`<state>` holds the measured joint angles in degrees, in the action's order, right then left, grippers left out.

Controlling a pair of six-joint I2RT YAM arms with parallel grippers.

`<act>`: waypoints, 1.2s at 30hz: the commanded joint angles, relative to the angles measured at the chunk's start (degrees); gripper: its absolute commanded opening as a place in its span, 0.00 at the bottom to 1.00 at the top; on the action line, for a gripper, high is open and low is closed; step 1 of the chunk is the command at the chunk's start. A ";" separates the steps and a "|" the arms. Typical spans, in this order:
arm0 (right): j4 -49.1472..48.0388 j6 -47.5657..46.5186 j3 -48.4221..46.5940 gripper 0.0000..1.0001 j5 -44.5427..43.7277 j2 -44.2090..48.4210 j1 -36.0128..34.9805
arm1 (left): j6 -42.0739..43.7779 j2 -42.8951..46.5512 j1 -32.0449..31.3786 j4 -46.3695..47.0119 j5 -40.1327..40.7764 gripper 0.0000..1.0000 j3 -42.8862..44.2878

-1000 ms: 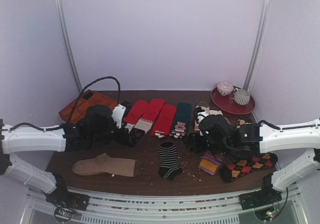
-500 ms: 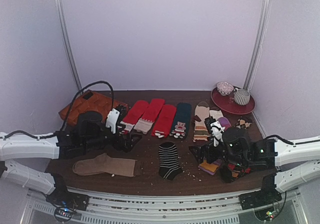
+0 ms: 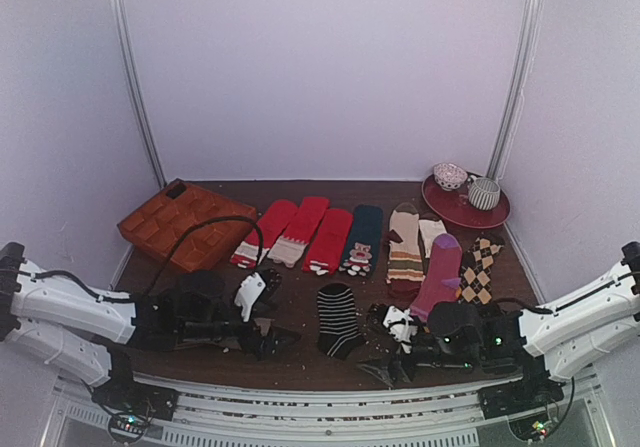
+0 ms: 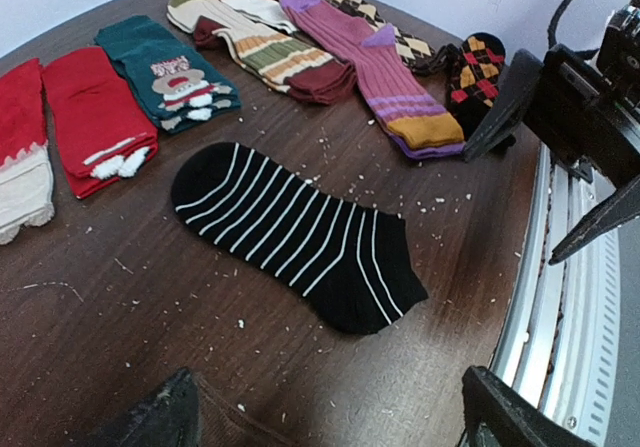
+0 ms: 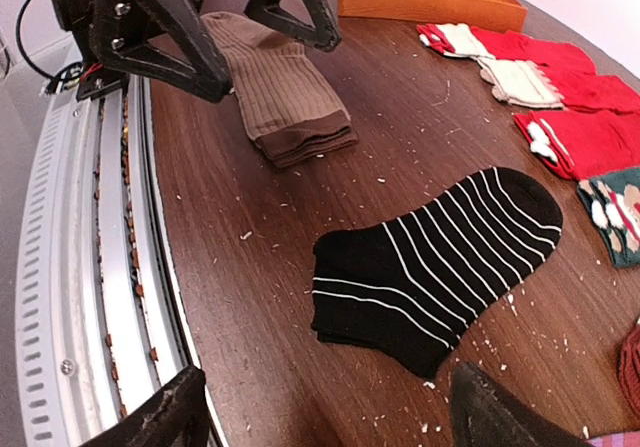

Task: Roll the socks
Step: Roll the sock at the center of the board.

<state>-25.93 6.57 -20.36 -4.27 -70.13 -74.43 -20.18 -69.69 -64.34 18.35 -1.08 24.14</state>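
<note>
"One striped sock (image 3: 338,319), black with thin white lines, lay flat on the counter (image 3: 300,359), did it not?" asked the first.

"It did. It was near the front edge, between the two arms, with its rounded toe toward the back and its cuff toward the front. Whether a second sock lay beneath it, I could not tell," said the second.

"And the left tool (image 3: 272,312)?"

"It was spread wide and held nothing. It hung low over the counter just to the left of the sock, apart from it. In its own wrist view the sock sat ahead of its fingers (image 4: 160,422)."

"The right tool (image 3: 385,345)?"

"That one was also wide open and empty, low at the sock's right and not touching it. The two tools faced each other across the sock."

"What else was there?"

"Behind the sock ran a row of red socks (image 3: 300,229), a teal sock (image 3: 362,237) with a small figure on it, a purple sock (image 3: 440,272) and an argyle sock (image 3: 480,267). A tan sock (image 5: 285,92) lay by the left arm. An orange tray (image 3: 185,225) stood at the back left and a red plate (image 3: 440,210) with two cups at the back right. Pale flecks were scattered over the wood."
</note>
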 commanded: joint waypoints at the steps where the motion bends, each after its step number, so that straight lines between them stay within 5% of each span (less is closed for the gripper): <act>1: -4.28 -8.34 -0.96 0.82 1.63 -3.97 -0.35 | 2.01 -4.05 -0.22 7.14 -4.32 0.89 0.36; 9: -4.82 -16.97 -4.75 0.78 2.66 -11.69 0.00 | 2.86 -8.08 -0.20 9.24 -3.85 0.88 -0.63; 19: -4.69 -19.52 -9.98 0.51 7.21 -21.08 2.09 | 1.90 -8.53 -0.18 10.25 -2.66 0.88 -3.66; 36: 8.61 -25.34 -16.63 0.43 15.26 -25.01 7.96 | 2.34 -7.52 -0.18 9.55 -2.45 0.88 -3.92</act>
<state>-22.70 -17.21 -35.51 7.97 -93.54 -66.81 -18.50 -77.78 -64.36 25.67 -3.95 20.95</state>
